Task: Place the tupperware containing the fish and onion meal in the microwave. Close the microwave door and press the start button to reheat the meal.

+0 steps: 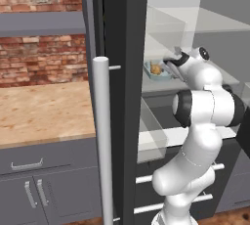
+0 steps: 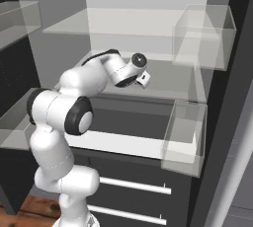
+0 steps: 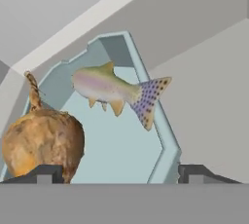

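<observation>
The pale-blue tupperware [image 3: 121,140] sits on a grey fridge shelf, and from the left base it appears as a small tub [image 1: 157,70] just ahead of the hand. Inside lie a spotted fish [image 3: 114,89] and a brown-orange onion [image 3: 43,142]. My gripper [image 3: 119,174] is open right at the tub. The left fingertip [image 3: 46,173] is by the onion and the right fingertip [image 3: 194,172] is outside the tub's near rim, so the rim runs between the jaws. The arm [image 2: 99,73] reaches into the fridge. The microwave and its door are out of view.
The open fridge door with its silver bar handle [image 1: 101,136] stands left of the arm. Clear bins [image 2: 202,36] [image 2: 185,134] hang on the right side. Glass shelves [image 2: 128,23] sit above the hand, drawers below. A wooden counter [image 1: 44,111] lies left.
</observation>
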### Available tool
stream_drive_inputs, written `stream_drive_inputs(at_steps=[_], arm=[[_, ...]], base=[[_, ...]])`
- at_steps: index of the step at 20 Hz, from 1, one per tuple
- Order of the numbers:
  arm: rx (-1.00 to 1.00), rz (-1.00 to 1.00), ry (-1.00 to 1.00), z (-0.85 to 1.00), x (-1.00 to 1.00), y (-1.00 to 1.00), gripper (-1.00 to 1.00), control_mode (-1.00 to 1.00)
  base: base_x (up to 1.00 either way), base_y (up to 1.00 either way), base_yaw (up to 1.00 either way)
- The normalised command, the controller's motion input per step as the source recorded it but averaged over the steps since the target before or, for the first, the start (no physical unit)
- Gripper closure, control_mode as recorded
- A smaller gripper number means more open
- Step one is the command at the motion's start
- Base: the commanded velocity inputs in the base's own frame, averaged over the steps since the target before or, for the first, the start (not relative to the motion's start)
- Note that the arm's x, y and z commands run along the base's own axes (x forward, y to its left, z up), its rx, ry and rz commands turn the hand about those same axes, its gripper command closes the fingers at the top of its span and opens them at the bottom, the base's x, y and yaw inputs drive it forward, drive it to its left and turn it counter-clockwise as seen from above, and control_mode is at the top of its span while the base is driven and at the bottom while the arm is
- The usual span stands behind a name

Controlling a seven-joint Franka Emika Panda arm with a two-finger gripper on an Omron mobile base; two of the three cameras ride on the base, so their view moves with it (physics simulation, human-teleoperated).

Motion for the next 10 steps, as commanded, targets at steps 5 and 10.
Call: stream_drive_inputs(at_steps=[5,10], arm=[[0.0,0.0,0.13,-0.43,0.13,0.02,1.0,-1.0],[-0.03,0.0,0.19,-0.51,0.0,0.2,1.0,-1.0]], base=[[0.0,0.0,0.0],[0.0,0.0,0.0]])
